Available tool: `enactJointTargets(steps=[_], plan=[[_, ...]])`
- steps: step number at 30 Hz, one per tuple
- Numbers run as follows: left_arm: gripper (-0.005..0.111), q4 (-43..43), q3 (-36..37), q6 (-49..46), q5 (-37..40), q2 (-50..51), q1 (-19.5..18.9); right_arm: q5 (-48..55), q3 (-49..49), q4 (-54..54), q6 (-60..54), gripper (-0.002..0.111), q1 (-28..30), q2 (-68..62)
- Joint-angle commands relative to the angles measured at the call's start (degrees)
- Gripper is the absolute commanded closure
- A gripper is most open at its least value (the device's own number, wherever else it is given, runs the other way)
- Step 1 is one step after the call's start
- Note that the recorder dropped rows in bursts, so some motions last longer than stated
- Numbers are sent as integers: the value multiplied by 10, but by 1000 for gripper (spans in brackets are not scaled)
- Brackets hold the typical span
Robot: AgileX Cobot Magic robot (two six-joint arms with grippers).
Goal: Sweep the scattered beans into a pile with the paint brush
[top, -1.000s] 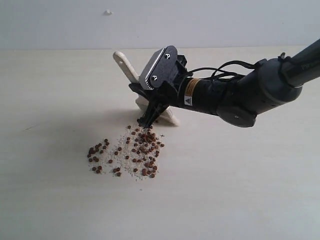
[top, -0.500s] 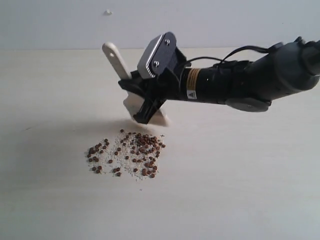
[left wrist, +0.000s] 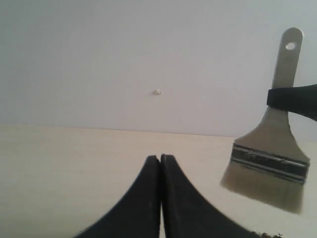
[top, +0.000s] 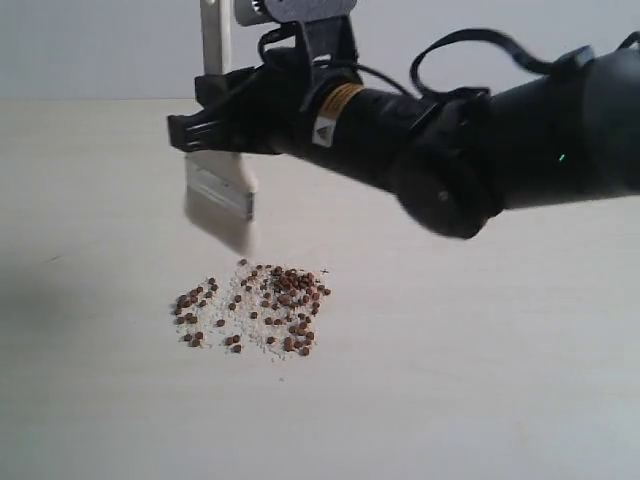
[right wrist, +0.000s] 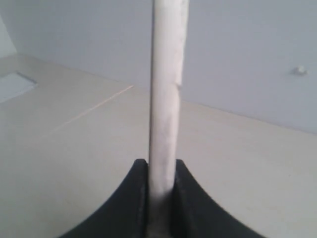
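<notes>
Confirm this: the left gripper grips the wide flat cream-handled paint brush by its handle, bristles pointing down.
Wrong arm: the right gripper grips the wide flat cream-handled paint brush by its handle, bristles pointing down. The right wrist view shows the handle clamped between its jaws; the left gripper is shut on nothing.

brush (top: pixel 222 195): wide, cream handle, silver band; upright in the air, bristles down
beans (top: pixel 255 310): reddish-brown, loosely clustered just below the bristles
</notes>
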State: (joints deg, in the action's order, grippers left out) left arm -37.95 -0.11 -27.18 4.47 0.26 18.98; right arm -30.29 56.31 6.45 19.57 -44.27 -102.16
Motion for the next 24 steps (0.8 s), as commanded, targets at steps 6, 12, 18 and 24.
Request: enactJointTargets(steps=[6,12,18,24], plan=[[107,0,1,2,-1,-3,4,-320,-10,-486,-165,108,-208,-111],[107,0,1,2,-1,-3,4,-358,26,-535,-72,108,-230,-193],[107,0,1,2,-1,-3,4,-332,41,-548,-15,108,-230,-222],[107,0,1,2,-1,-3,4,-292,41,-621,-61,108,-230,-222]])
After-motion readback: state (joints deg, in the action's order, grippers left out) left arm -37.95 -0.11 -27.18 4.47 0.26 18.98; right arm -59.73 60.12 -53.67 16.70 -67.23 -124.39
